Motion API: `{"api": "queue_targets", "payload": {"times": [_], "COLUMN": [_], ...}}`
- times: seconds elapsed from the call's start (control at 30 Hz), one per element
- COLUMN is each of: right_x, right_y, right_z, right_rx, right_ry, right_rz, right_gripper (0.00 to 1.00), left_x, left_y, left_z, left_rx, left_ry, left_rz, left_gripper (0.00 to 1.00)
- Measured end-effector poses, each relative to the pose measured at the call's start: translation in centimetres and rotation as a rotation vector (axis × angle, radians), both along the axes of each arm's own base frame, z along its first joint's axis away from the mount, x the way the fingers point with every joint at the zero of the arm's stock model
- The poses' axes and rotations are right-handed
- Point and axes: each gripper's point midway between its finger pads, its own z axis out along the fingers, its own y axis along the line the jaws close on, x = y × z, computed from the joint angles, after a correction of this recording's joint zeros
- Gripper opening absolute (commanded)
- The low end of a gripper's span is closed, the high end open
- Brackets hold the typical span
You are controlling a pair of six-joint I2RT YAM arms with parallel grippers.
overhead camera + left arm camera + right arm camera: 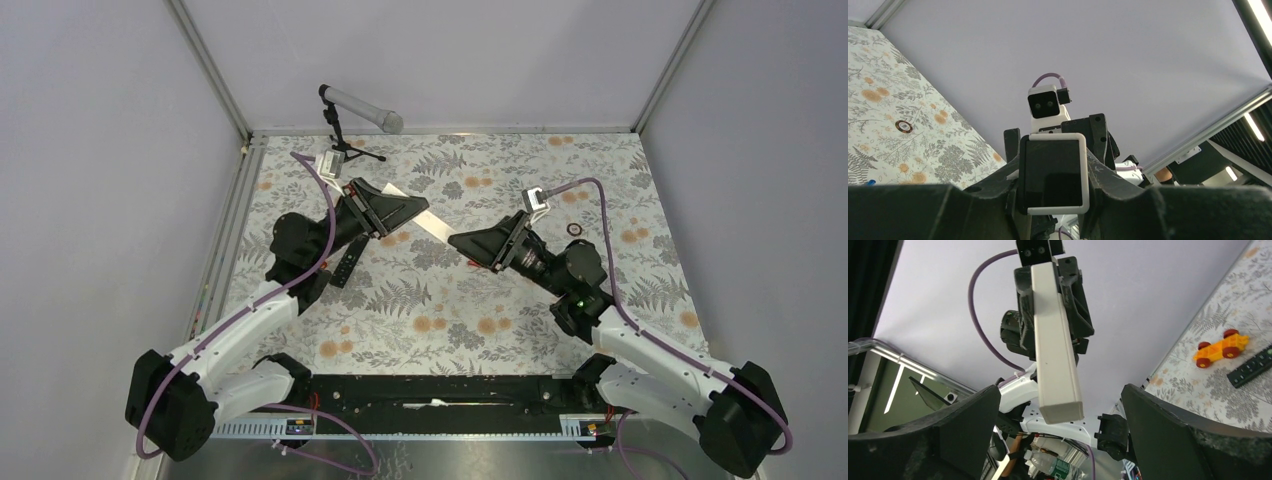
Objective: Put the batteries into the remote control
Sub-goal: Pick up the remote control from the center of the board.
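Note:
My left gripper (393, 213) is shut on a long white bar held off the table and slanting toward the right arm. In the left wrist view the bar (1053, 172) shows end-on, a black face with a white rim, pinched between the fingers (973, 200). My right gripper (465, 243) is open. The bar's free end (1060, 407) hangs between its spread fingers (963, 425) and touches neither. A tiny blue speck (868, 183) lies on the cloth; I cannot tell whether it is one of the batteries.
A black remote (345, 262) and an orange toy car (1220, 347) lie on the fern-print cloth (450, 320) under the left arm. A small dark ring (575, 229) sits at the right. A microphone on a stand (355, 105) stands at the back.

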Motion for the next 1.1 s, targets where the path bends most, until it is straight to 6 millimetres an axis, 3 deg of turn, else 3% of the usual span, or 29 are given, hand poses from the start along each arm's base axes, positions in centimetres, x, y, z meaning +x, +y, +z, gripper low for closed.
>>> {"api": "queue_targets", "payload": {"times": [0.1, 0.53, 0.6, 0.7, 0.77, 0.93, 1.1], "right_x": [-0.1, 0.9, 0.9, 0.9, 0.9, 1.2, 2.0], "right_y": [0.0, 1.4, 1.4, 1.5, 1.5, 1.7, 1.7], "right_z": [0.6, 1.0, 1.3, 1.7, 2.2, 3.2, 3.9], "right_rx": [0.02, 0.01, 0.014, 0.024, 0.036, 0.029, -0.026], "right_ry": [-0.024, -0.052, -0.059, -0.06, -0.052, 0.006, 0.095], "right_rz": [0.005, 0.024, 0.025, 0.03, 0.031, 0.039, 0.029], "right_gripper": [0.87, 0.34, 0.23, 0.15, 0.1, 0.05, 0.05], "left_x": [-0.4, -0.8, -0.6, -0.6, -0.6, 0.0, 0.2], "left_y": [0.0, 0.2, 0.3, 0.4, 0.5, 1.0, 3.8], "left_z": [0.3, 0.1, -0.1, 0.0, -0.2, -1.5, -1.0], "left_rx": [0.002, 0.022, 0.023, 0.025, 0.043, 0.177, 0.327], "left_ry": [-0.027, -0.027, -0.004, -0.006, -0.016, -0.074, -0.282], "left_rz": [-0.013, -0.009, -0.004, 0.007, 0.017, 0.069, 0.152], "left_gripper": [0.0, 0.21, 0.33, 0.66, 0.81, 0.96, 0.99]}}
